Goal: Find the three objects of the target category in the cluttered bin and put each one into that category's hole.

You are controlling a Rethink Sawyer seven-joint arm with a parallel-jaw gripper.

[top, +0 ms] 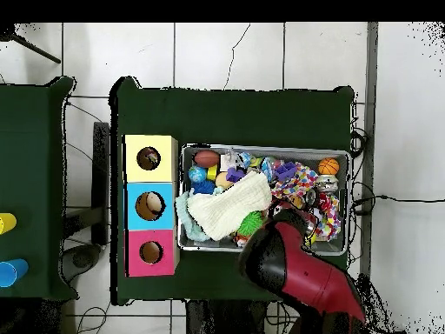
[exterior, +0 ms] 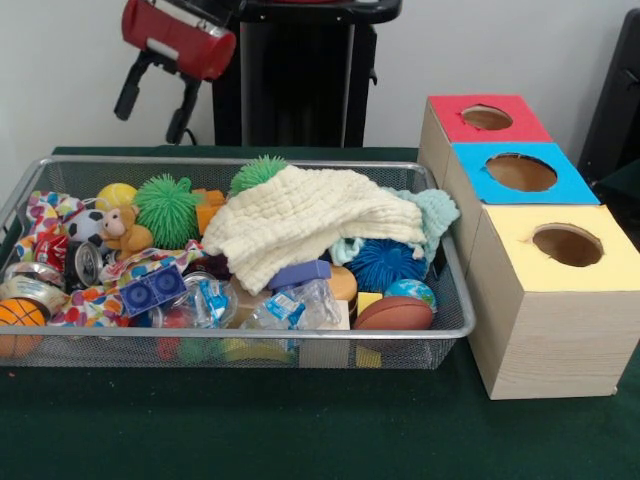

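Note:
The silver wire-mesh bin [exterior: 250, 337] stands on the green table, full of toys; it also shows in the overhead view [top: 186, 242]. Polka-dot white cloth shows at the bin's left end [exterior: 45, 212] and along its front left [exterior: 108, 278], partly under other toys; overhead it lies at the right part [top: 302, 184]. I cannot tell how many pieces it is. The yellow-topped box's hole [exterior: 567, 244] [top: 149, 158] is to the right of the bin. My gripper [exterior: 153, 108] hangs open and empty above the bin's far left corner.
A blue-topped box [exterior: 520, 172] and a red-topped box [exterior: 487, 118] stand behind the yellow one. A cream waffle cloth [exterior: 295, 220] covers the bin's middle, a mint knitted cloth [exterior: 432, 212] beside it. Green spiky balls [exterior: 166, 208], a basketball [exterior: 18, 315] and a football [exterior: 395, 313] lie around.

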